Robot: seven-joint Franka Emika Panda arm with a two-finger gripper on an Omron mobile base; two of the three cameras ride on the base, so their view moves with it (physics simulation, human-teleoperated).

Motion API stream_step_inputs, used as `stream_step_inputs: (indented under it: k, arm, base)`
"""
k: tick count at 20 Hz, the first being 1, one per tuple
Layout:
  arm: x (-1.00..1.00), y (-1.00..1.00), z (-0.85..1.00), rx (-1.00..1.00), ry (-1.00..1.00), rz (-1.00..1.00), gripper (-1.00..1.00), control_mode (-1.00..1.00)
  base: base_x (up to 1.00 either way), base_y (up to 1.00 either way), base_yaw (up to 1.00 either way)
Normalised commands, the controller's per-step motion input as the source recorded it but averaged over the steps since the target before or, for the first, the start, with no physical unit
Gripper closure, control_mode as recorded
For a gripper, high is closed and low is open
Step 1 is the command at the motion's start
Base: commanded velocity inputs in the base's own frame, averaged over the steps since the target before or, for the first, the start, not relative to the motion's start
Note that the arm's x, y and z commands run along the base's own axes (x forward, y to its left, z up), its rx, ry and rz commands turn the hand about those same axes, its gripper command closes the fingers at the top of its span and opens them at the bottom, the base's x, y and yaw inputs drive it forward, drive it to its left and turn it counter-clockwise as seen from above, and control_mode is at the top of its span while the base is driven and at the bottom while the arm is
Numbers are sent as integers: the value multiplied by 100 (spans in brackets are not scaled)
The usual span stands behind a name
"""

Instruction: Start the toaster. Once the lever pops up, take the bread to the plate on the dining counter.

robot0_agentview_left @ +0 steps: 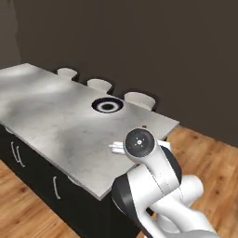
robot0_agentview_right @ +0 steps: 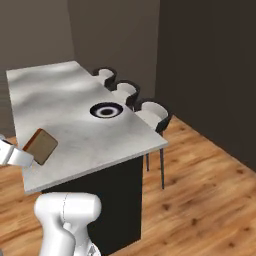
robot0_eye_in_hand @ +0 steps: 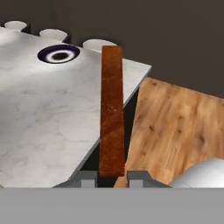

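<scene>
My gripper (robot0_eye_in_hand: 113,177) is shut on the bread (robot0_eye_in_hand: 112,113), an orange-brown slice seen edge-on and rising straight from the fingertips. From the right base camera the bread (robot0_agentview_right: 41,145) hangs just above the near left part of the dining counter (robot0_agentview_right: 65,100), with the gripper (robot0_agentview_right: 31,154) at its lower left corner. The plate (robot0_agentview_left: 108,105), navy-rimmed with a white ring around a dark centre, lies near the counter's far edge, well beyond the bread; it shows as plate (robot0_agentview_right: 106,110) and plate (robot0_eye_in_hand: 59,54) too. The white marble dining counter (robot0_agentview_left: 51,121) spreads under the hand. The toaster is out of view.
Three pale stools (robot0_agentview_left: 139,98) stand along the counter's far side, against a dark wall. The counter's corner (robot0_agentview_right: 162,142) ends at bare wooden floor (robot0_agentview_right: 200,190) to the right. My own arm (robot0_agentview_left: 148,181) blocks the counter's near right part in the left base view.
</scene>
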Motion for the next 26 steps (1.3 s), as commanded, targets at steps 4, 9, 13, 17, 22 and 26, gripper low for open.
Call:
stream_step_inputs:
  k: [4,9,13,17,22,26]
  arm:
    - [0,0,0,0,0,0,100,100]
    - [0,0,0,0,0,0,100,100]
    - [0,0,0,0,0,0,100,100]
    - [0,0,0,0,0,0,100,100]
    - [0,0,0,0,0,0,100,100]
    - [0,0,0,0,0,0,100,100]
  base:
    - [56,-47,43]
    - [2,-38,50]
    - [11,-37,49]
    - [8,-60,41]
    - [-4,-75,35]
    - [-7,-78,35]
